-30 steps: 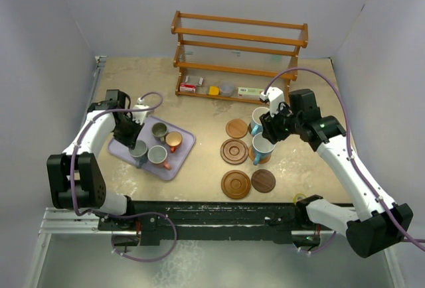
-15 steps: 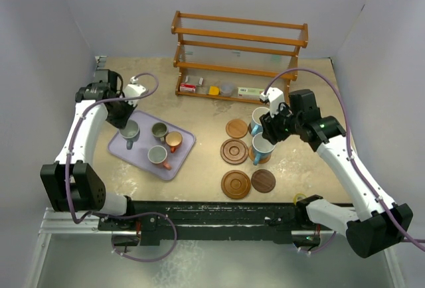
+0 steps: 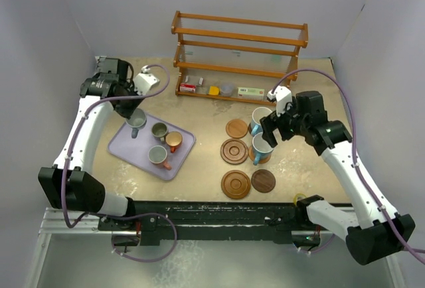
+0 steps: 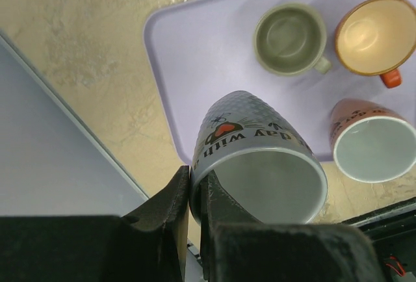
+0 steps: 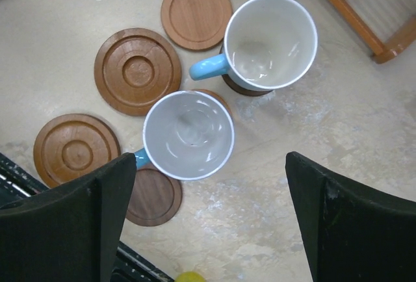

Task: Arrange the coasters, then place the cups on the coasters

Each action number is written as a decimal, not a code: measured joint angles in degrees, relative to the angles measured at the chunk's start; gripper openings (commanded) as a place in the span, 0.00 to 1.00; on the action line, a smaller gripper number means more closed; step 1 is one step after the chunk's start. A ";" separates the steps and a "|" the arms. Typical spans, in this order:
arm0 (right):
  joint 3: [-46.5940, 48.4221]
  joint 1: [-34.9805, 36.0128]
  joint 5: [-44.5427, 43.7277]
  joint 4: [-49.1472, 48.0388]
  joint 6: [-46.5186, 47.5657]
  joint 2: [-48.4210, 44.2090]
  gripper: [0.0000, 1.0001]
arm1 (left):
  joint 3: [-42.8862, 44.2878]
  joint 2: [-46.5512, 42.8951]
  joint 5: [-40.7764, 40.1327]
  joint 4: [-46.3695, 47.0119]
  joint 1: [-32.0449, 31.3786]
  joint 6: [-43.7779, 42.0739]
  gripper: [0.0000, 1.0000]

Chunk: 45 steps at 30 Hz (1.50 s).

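Note:
My left gripper is shut on the rim of a grey-blue printed cup, which hangs tilted over the lavender tray. A grey-green cup, a copper-orange cup and a second copper cup stand on the tray. My right gripper is open above two blue cups, each standing on a coaster. Bare coasters lie beside them: a light brown one, two grooved ones and a dark one.
A wooden rack with small boxes on its bottom shelf stands at the back. A small yellow object lies near the right arm's base. Grey walls close in both sides.
The left arm has lifted the printed cup off the tray and carried it toward the far side. The right jaws have spread wide.

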<state>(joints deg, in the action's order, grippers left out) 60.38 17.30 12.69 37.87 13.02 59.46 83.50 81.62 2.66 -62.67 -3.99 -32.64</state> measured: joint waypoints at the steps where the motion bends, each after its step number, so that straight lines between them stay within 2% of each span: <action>1: -0.13 -0.61 -0.17 -0.35 0.07 -0.35 1.00 | 0.70 0.00 -0.52 0.02 -1.64 0.26 0.03; 8: -0.70 -3.32 -1.73 -1.40 -0.87 -2.56 1.00 | 5.27 0.87 0.44 0.26 -7.15 3.02 0.03; 15: -0.74 -6.21 -3.65 -2.12 -1.90 -3.48 1.00 | 11.19 6.19 3.32 1.84 -11.06 5.81 0.03; 17: -0.74 -8.11 -4.46 -2.19 -2.32 -3.48 1.00 | 16.41 11.85 4.79 2.47 -15.02 7.15 0.03; 27: -0.74 -11.82 -6.03 -2.19 -2.64 -3.74 1.00 | 30.34 26.45 6.43 3.28 -25.49 8.11 0.03; 38: -0.76 -15.30 -6.95 -2.19 -2.80 -4.26 1.00 | 38.01 41.53 9.01 3.82 -33.92 8.07 0.03; 45: -0.79 -15.87 -6.86 -2.16 -2.80 -4.37 1.00 | 43.01 47.21 9.73 3.72 -36.65 8.02 0.03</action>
<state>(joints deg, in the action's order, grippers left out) 59.59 1.43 5.82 35.70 10.22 55.09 126.52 128.84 12.38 -58.96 -40.64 -24.62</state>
